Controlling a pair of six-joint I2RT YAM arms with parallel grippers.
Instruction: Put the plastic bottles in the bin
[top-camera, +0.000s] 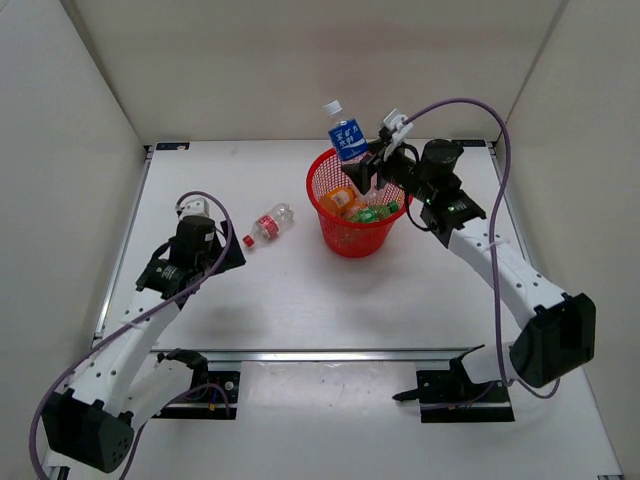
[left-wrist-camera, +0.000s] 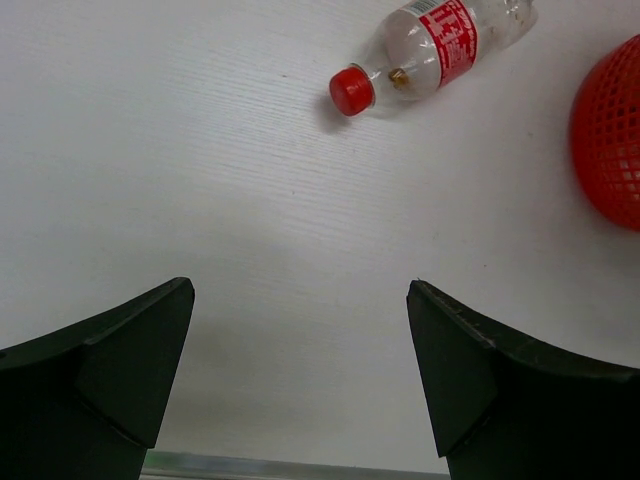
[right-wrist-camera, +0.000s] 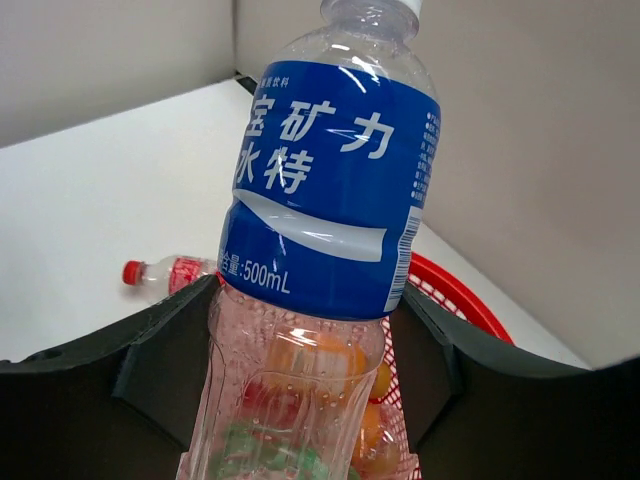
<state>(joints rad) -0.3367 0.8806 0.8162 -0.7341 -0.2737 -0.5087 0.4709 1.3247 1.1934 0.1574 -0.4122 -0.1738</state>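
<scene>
My right gripper (top-camera: 368, 168) is shut on a clear bottle with a blue label (top-camera: 346, 135) and a white cap, held upright above the far rim of the red mesh bin (top-camera: 352, 238). The blue-label bottle fills the right wrist view (right-wrist-camera: 330, 190), with the bin (right-wrist-camera: 462, 300) behind it. Orange-filled and green bottles (top-camera: 362, 206) lie inside the bin. A clear bottle with a red label and red cap (top-camera: 268, 225) lies on its side on the table, left of the bin; it also shows in the left wrist view (left-wrist-camera: 432, 45). My left gripper (left-wrist-camera: 300, 330) is open and empty, near that bottle's left.
White walls enclose the table on the left, back and right. A metal rail (top-camera: 330, 353) runs along the table's near edge. The bin's side (left-wrist-camera: 610, 140) shows at the right edge of the left wrist view.
</scene>
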